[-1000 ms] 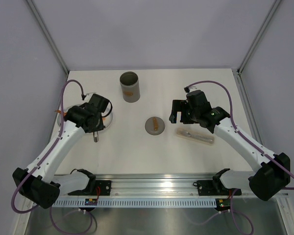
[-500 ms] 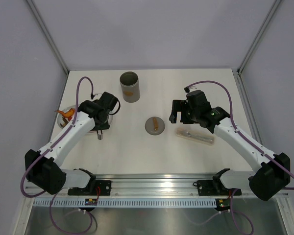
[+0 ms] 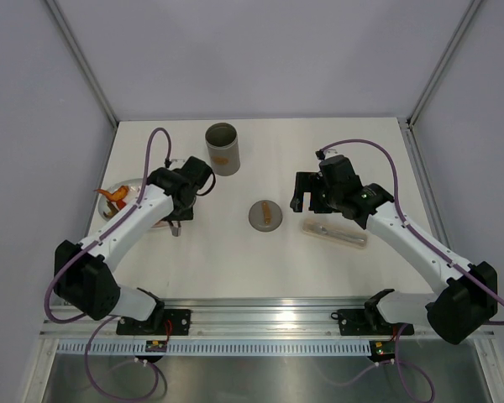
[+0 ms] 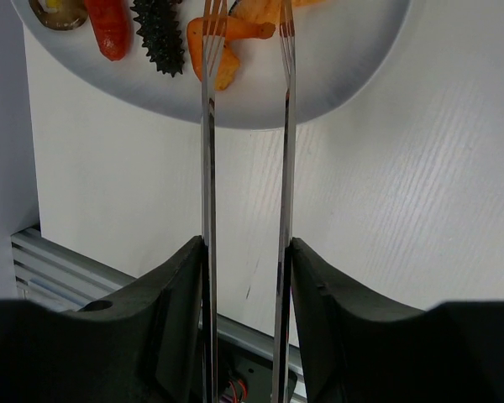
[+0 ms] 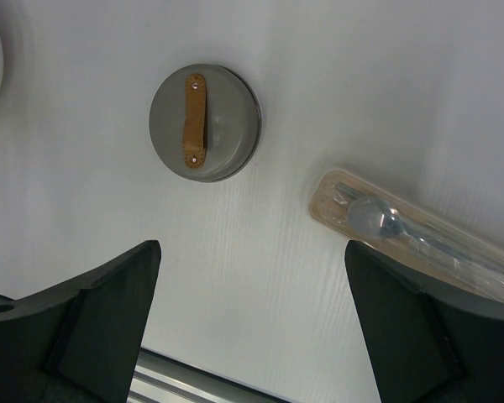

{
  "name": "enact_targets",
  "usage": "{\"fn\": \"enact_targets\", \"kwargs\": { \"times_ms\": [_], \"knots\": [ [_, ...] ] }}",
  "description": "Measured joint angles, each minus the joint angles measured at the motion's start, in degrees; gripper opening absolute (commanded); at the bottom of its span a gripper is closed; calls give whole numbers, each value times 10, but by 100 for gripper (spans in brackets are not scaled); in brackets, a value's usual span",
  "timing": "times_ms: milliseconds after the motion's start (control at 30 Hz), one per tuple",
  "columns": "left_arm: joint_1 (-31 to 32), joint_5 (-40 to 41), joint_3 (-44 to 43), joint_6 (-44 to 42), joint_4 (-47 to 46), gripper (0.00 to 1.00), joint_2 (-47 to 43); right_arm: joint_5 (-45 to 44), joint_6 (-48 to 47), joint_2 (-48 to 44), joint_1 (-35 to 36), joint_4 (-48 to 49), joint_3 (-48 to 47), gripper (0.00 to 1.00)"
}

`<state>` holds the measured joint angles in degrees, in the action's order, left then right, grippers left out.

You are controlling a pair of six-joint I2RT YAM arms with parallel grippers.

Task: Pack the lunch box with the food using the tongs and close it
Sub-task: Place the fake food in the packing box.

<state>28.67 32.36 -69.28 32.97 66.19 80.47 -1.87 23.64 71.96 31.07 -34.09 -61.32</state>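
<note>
My left gripper (image 4: 246, 252) is shut on the tongs (image 4: 208, 151), one slim silver arm pressed against each finger. The arms stand apart, and their forked tips reach over the white plate (image 4: 344, 67), straddling an orange piece of the food (image 4: 223, 50). A red piece (image 4: 109, 29) lies to its left. From above, the left gripper (image 3: 179, 211) hangs by the plate's right edge. The grey lunch box (image 3: 223, 149) stands upright and uncovered at the back. Its lid (image 3: 265, 216) with a tan strap lies mid-table, also seen as the lid (image 5: 204, 122). My right gripper (image 5: 252, 277) is open and empty, right of the lid.
A tan packet in clear wrapping (image 3: 334, 232) lies under the right arm, holding a spoon (image 5: 374, 217). A black spiky piece (image 4: 158, 38) lies on the plate with the food. An aluminium rail (image 3: 260, 319) runs along the near edge.
The left arm has lowered its gripper a little, carrying the tongs, and its jaws have widened so the tong arms spread. The right arm has not moved.
</note>
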Motion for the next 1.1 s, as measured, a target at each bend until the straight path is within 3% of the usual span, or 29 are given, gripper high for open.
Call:
{"fn": "enact_targets", "kwargs": {
  "times_ms": [1100],
  "knots": [
    [20,39,-9,-6,-4,47,62,0,2,0,0,0,9,99]
  ]
}}
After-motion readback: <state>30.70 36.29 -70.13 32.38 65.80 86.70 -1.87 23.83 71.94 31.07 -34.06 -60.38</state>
